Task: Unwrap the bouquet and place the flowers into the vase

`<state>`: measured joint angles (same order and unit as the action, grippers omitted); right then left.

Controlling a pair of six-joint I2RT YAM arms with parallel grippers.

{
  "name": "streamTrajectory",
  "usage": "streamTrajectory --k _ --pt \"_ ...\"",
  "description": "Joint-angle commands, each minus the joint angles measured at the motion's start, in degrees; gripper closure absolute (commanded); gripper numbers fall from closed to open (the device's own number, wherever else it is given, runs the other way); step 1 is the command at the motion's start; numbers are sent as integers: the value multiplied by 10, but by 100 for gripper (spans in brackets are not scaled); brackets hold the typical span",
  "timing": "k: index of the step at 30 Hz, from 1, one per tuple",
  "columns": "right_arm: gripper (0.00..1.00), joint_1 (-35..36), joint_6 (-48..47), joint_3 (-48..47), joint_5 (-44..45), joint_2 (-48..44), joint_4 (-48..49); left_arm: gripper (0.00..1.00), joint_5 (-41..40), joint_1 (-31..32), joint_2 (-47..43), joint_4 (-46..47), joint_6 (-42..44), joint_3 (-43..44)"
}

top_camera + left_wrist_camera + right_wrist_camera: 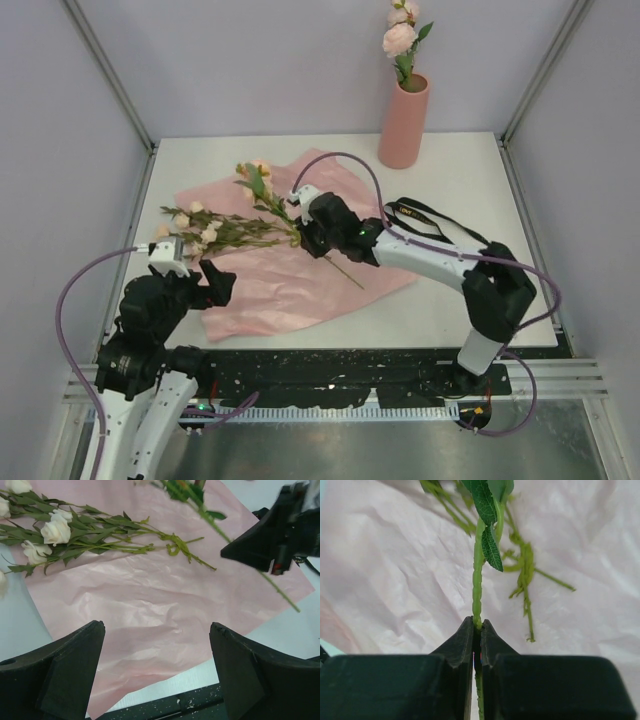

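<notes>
**A:** Where does everything lie?

**B:** On the table [470,170] the pink paper sheet [290,290] is spread open. The vase [404,125] stands upright at the far edge with two roses [400,38] in it. The other flowers [215,232] lie loose on the sheet's left side.

**A:** And the arms?

**B:** The right fingers [470,635] are clamped on one stem [478,580]. The left fingers [208,278] stand wide apart near the sheet's near edge, holding nothing.

**A:** How should it be done?

**B:** I'd lift until the leaves clear the pile, turn the cut end downward, then lower it into the vase mouth.

**A:** Any writing?

**B:** The black ribbon [440,222] has gold lettering, too small to read.
</notes>
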<state>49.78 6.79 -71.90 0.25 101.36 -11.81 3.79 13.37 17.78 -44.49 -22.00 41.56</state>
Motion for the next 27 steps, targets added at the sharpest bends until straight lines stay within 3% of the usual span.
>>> streamTrajectory --k 1,5,7,12,13,18,19,22,25,27 --pt "95 -5 -62 9 24 -138 82 9 -7 0 6 8 43 16" --pt "95 -55 -84 23 16 -197 184 10 -10 0 -13 28 35 -19" --pt "94 -97 -74 30 -29 -215 252 10 -17 0 -16 19 38 -14" --pt "95 -194 -98 49 -140 -202 529 10 -25 0 -29 22 38 -18" --pt "94 -208 -103 46 -146 -184 589 10 -26 0 -30 22 38 -18" --pt "95 -269 -118 -55 -198 -88 662 10 -28 0 -26 20 38 -18" --pt "94 -286 -117 -73 -213 -75 728 10 -29 0 -26 20 37 -18" --pt "95 -327 -39 -153 -224 9 812 10 -30 0 -22 20 36 -18" --pt "95 -365 -20 -229 -247 84 904 11 -32 0 -20 20 36 -19" --pt "95 -384 25 -313 -257 153 894 10 -34 0 -16 20 35 -19"
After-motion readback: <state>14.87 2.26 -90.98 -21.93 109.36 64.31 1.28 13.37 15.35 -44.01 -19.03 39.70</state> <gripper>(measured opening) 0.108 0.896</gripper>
